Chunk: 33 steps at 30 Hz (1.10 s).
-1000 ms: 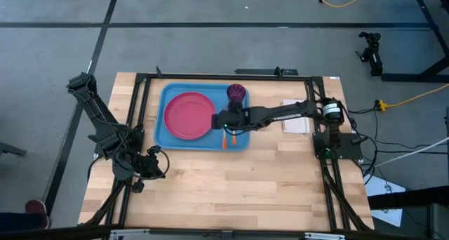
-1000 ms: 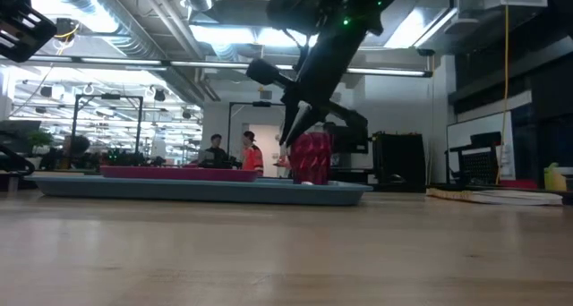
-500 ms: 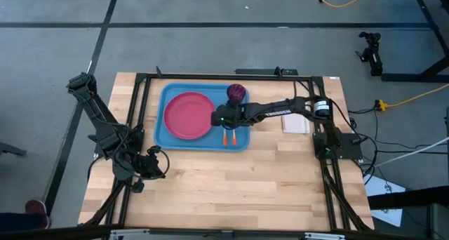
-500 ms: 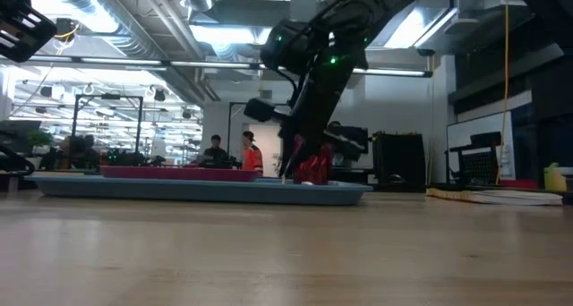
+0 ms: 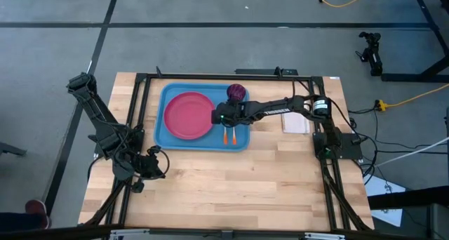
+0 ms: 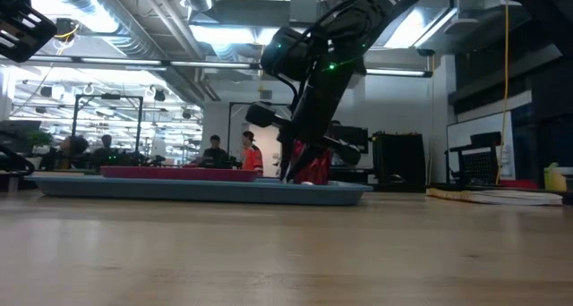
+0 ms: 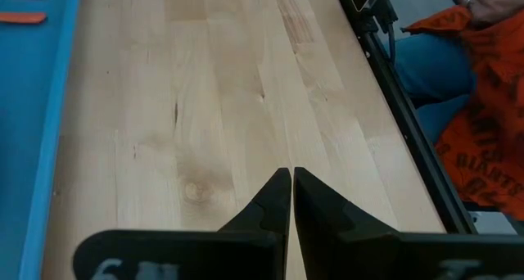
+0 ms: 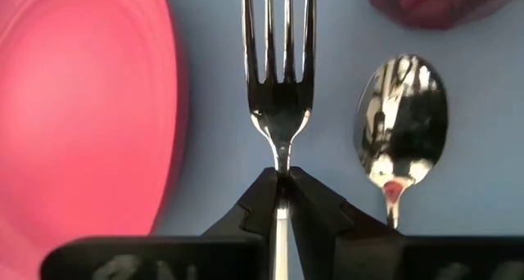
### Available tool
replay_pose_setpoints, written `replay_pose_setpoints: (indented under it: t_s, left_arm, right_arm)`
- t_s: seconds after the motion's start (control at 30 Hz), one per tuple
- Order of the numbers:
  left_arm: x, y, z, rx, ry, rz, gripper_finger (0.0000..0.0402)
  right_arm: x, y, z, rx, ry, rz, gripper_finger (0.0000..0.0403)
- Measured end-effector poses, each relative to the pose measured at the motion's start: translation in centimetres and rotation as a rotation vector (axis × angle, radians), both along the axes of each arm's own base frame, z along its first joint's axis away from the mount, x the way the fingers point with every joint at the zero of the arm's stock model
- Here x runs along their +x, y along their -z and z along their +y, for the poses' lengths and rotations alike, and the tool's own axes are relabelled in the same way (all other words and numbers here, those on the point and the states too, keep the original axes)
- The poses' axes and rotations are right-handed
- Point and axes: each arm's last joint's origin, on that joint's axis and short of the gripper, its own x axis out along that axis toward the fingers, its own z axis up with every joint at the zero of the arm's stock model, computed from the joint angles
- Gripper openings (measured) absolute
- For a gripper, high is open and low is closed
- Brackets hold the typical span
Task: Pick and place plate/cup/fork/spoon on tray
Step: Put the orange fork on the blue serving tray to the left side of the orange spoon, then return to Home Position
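Observation:
The light-blue tray (image 5: 172,138) lies at the table's far side. On it are the pink-red plate (image 5: 188,115), the maroon cup (image 5: 237,92) and the spoon (image 8: 401,120), whose orange handle end (image 5: 233,137) points to the near edge. My right gripper (image 5: 219,118) is low over the tray between plate and spoon, starting to open on the fork (image 8: 278,59). The fork's orange handle end (image 5: 224,137) shows beside the spoon's. My left gripper (image 7: 291,178) is shut and empty over the bare table at the near left (image 5: 151,163). My right gripper is loosening on the fork's thin neck (image 8: 281,159), just below the tines, between its two fingers. The fingers come from above, slanting in from the table's right, and lie across the fork. The fork lies flat along the tray floor beside the spoon; whether it rests on it I cannot tell.
A small white pad (image 5: 295,123) lies on the table right of the tray, under the right arm. Bare wood fills the table's near half. A black frame runs along the table's edges. People show in the room beyond the table (image 6: 233,152).
My right gripper has gone down toward the tray and a little toward the table's left edge, and has begun to open on the fork. The fork has come down with it next to the spoon.

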Motion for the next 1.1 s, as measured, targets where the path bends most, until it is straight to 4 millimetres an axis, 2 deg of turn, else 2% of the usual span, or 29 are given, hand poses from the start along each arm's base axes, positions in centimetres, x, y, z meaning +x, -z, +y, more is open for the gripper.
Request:
replay_pose_setpoints:
  t_s: [0.8,1.1]
  left_arm:
    - [0.00,0.00,0.00,0.000,0.000,0.000,0.0011]
    - [0.00,-0.01,0.00,0.000,0.000,0.000,0.0011]
  right_arm:
    - [-0.06,0.07,0.12,0.014,-0.041,0.016,0.0043]
    - [0.00,0.01,0.12,-0.007,-0.046,0.016,0.0105]
